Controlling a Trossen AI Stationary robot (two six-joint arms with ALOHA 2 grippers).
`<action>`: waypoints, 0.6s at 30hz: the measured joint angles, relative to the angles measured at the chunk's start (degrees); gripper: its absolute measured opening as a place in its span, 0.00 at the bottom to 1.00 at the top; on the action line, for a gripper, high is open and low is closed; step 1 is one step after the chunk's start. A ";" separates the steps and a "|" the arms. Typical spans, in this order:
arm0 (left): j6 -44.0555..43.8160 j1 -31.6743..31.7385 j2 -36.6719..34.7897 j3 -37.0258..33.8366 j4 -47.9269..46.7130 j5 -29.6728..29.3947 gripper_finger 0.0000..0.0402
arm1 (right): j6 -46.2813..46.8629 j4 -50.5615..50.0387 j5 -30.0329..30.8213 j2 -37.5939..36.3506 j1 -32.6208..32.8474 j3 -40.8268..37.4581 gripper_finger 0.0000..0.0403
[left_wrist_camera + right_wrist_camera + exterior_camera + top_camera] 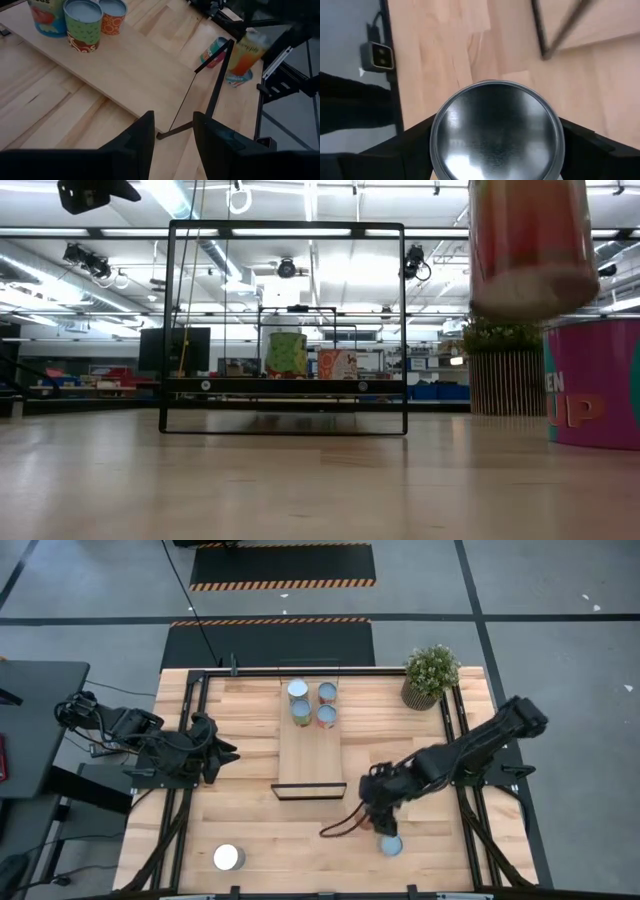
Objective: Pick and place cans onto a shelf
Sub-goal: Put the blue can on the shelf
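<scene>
Silvery-topped can [496, 131] held between right gripper [495, 145] fingers, lifted off table [300, 830], w/ another can [392, 845] just beside. Left gripper [172, 140]: fingers narrowly parted, empty, near shelf [135, 70] end.

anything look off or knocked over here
Nothing is spilled or damaged. The only oddity: an orange can hangs tilted above the table in the right gripper, over a pink and teal can still standing near the shelf. One silver-topped can sits alone on the table's front left.
</scene>
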 joint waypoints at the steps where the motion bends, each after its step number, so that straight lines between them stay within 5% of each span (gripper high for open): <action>1: -0.02 0.01 0.00 0.00 0.01 -0.02 0.35 | -0.14 -1.02 0.17 -1.63 -0.59 0.00 0.83; 9: -0.03 0.02 0.00 0.00 -0.01 -1.04 0.35 | -3.55 -9.90 10.65 -10.10 -8.81 0.00 0.82; 18: -1.16 0.00 0.01 0.00 -0.02 -3.76 0.35 | -20.81 -5.15 10.80 -8.88 -20.18 0.00 0.82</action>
